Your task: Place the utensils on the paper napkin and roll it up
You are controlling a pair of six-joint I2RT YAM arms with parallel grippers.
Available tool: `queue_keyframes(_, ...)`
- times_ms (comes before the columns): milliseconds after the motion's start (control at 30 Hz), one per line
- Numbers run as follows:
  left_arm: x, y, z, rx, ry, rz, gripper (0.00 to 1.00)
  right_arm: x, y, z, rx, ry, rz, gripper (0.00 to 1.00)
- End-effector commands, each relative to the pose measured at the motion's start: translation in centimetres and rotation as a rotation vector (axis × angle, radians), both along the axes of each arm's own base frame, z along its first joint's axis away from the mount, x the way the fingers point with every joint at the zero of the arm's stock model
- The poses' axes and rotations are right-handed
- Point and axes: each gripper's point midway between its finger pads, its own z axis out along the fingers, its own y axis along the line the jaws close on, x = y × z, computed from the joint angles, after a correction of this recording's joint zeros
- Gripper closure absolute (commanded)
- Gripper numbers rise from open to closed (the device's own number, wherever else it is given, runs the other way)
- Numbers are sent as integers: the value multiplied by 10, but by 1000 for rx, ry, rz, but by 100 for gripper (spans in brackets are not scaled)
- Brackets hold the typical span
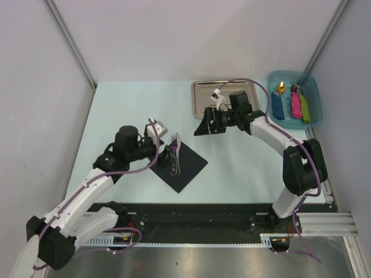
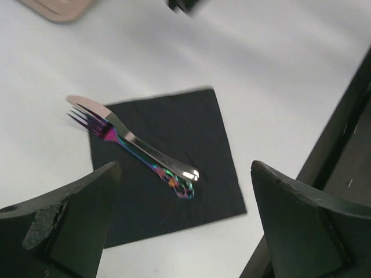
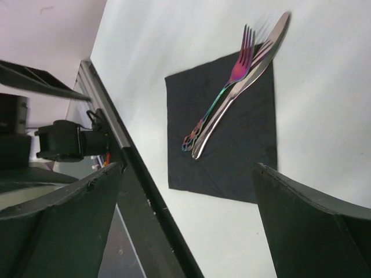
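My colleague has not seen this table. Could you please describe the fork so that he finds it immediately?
On the pale table, look left of centre for the black paper napkin lying like a diamond. Two slim utensils lie side by side across its far corner. The fork is the one with tines and a purple-rainbow sheen; the knife beside it is smooth and silvery.

No legible text, label, brand, number or sign in any of three views.
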Motion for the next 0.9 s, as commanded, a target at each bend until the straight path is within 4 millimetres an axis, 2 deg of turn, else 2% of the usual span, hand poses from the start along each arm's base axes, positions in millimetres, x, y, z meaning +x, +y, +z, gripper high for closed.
queue_keyframes(0,-50,-9,-56,232,-83,-348,5,-8,9,14,75,-3,47,0)
queue_keyframes(33,-48,-8,-59,276,-146,-367,8,-7,11,10,72,6,48,0)
queue_keyframes(100,-60,-13,-75,324,-197,-424,21,-7,11,8,69,15,53,0)
queue_keyframes(133,-64,-12,-89,365,-230,-461,32,-5,12,7,66,16,52,0)
queue_keyframes(200,-74,-14,-103,428,-292,-539,38,-5,13,4,60,27,57,0)
queue_keyframes(233,-80,-12,-116,450,-301,-565,42,-4,13,4,59,28,57,0)
queue_keyframes(333,-88,-13,-131,494,-404,-644,48,-5,13,0,55,31,59,0)
queue_keyframes(400,-91,-19,-134,511,-478,-691,51,-5,14,-1,51,30,61,0)
queue_keyframes(533,-98,-20,-155,540,-486,-752,54,-4,15,-5,48,40,66,0)
queue_keyframes(700,-97,-27,-158,534,-519,-766,55,-3,17,-10,48,61,70,0)
queue_keyframes(867,-108,-29,-167,534,-549,-828,56,-1,17,-15,46,79,70,0)
